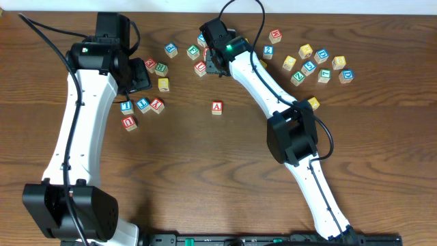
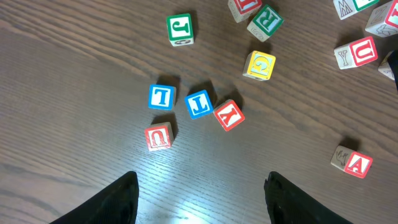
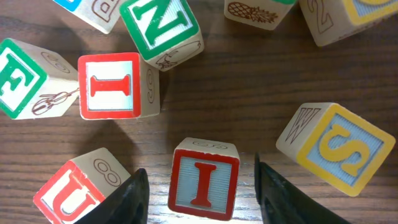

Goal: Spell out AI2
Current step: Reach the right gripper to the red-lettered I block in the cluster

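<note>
A red-letter A block lies alone mid-table; it also shows in the left wrist view. My right gripper is open and low over the block cluster at the back. A red I block sits between its fingers, with gaps on both sides. A second red I block lies just beyond it to the left. A block with an outlined 2 on its side is at the top right. My left gripper is open and empty, hovering at the back left.
Round the right gripper lie a red U block, a green N, a green E and a yellow S. Below the left gripper lie two blue blocks, a red Y and a red U. More blocks lie at the back right.
</note>
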Action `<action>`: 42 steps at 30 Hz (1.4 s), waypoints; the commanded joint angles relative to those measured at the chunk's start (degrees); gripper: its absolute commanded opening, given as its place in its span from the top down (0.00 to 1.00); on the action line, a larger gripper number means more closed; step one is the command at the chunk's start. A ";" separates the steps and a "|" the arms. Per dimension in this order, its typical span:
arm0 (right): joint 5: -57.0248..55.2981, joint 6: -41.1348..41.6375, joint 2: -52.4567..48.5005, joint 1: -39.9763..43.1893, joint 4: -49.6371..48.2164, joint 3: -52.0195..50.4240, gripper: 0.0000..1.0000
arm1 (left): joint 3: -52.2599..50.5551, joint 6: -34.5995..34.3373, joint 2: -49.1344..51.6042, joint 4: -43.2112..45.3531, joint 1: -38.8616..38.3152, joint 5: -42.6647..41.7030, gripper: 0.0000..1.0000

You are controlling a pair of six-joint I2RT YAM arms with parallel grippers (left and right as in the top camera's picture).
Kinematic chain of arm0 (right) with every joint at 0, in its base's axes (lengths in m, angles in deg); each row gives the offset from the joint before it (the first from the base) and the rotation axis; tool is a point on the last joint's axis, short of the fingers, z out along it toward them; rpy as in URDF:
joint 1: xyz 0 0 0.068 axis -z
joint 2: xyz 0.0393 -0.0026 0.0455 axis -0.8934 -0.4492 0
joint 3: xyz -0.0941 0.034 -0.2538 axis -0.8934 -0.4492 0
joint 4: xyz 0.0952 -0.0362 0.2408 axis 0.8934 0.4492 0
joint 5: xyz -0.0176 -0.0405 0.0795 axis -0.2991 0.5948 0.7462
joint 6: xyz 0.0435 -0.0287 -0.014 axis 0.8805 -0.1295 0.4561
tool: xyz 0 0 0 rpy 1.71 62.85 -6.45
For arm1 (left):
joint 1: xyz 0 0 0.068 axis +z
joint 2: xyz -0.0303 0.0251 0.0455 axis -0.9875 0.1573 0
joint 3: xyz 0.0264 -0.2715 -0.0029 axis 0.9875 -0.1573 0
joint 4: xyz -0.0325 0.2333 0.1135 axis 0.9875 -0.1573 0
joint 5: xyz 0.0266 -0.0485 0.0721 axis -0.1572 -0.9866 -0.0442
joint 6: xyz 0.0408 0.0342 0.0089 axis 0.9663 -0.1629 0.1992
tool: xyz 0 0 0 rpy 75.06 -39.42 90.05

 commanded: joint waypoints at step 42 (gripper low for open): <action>-1.25 -11.10 7.69 1.29 -3.63 -4.96 0.68 | 1.20 0.92 -1.27 -0.09 -0.11 0.74 0.36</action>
